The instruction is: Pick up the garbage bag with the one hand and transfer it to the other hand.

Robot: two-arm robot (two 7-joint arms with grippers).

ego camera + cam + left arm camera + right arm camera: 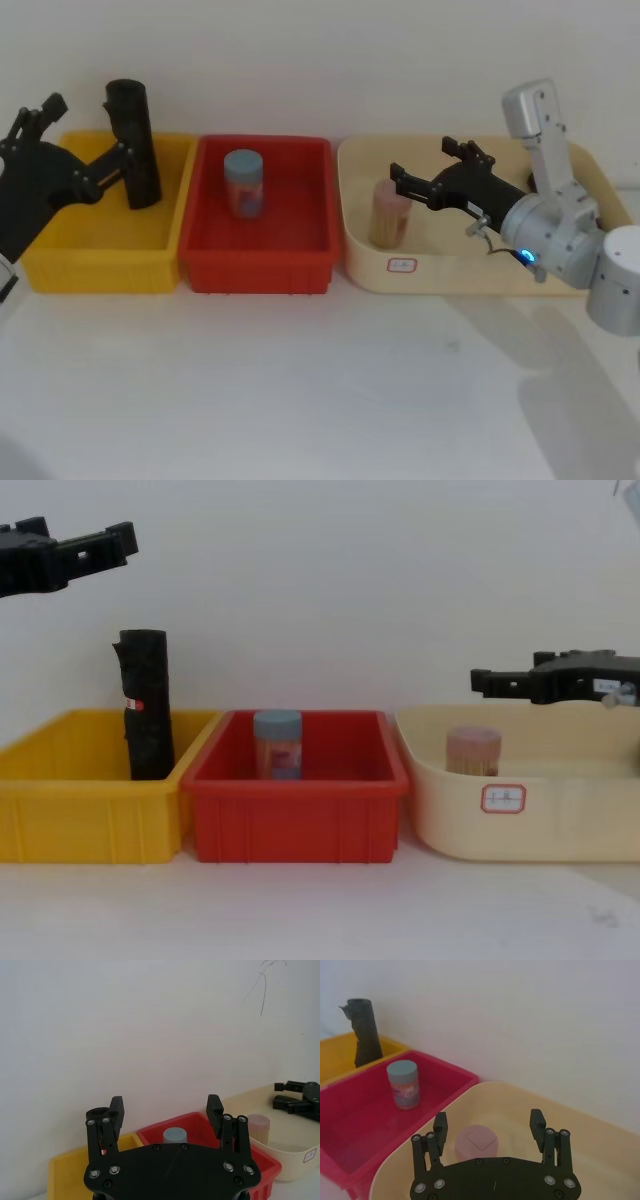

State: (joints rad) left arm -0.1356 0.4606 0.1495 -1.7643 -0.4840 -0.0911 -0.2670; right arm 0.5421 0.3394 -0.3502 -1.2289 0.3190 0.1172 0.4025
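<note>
The left gripper (105, 538) hangs released, high above the yellow bin (90, 815), where the garbage bag (146, 704) stands upright. It should drop squarely and pinch mid-roll. The right gripper (425, 170) waits spread over the cream tray (450, 275). The bin wall hides the bag's foot.

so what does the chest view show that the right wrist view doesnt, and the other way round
Only the chest view: the left gripper open, high above the yellow bin, the white label on the cream tub's front, and the red-and-white sticker on the garbage bag.

Only the right wrist view: the pink-capped jar's lid from above, between the open right gripper's fingers.

Both: the garbage bag standing upright in the yellow bin, the blue-capped jar in the red bin, and the cream tub.
</note>
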